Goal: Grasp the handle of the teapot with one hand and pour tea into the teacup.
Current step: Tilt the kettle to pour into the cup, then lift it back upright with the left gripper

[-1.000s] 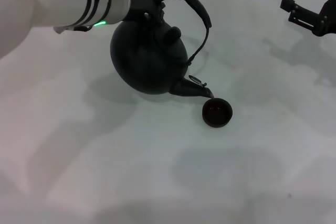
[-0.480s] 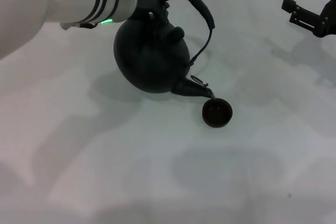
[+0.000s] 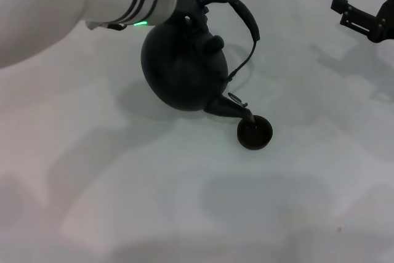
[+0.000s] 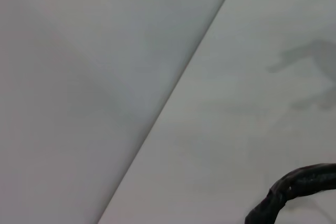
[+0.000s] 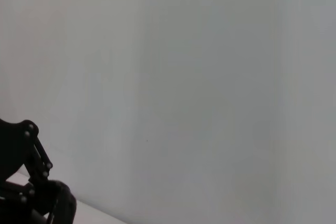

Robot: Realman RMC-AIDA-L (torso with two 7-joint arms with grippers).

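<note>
The left gripper is clenched on the near end of the dark, rough-textured arched handle of the large round matte-black teapot, near the upper middle of the white tabletop in the head view. The teapot hangs tilted, its knobbed lid leaning toward the robot's right and its short spout pointing down and to the right. The spout tip sits directly over the rim of the small round dark brown-black teacup, which stands on the table just beside the teapot's lower right. The white left forearm, with black bands and a green light, reaches in from the upper left. In the left wrist view only a stretch of the handle shows above the table. The right gripper hovers well apart at the far right edge, its black fingers spread and holding nothing.
</note>
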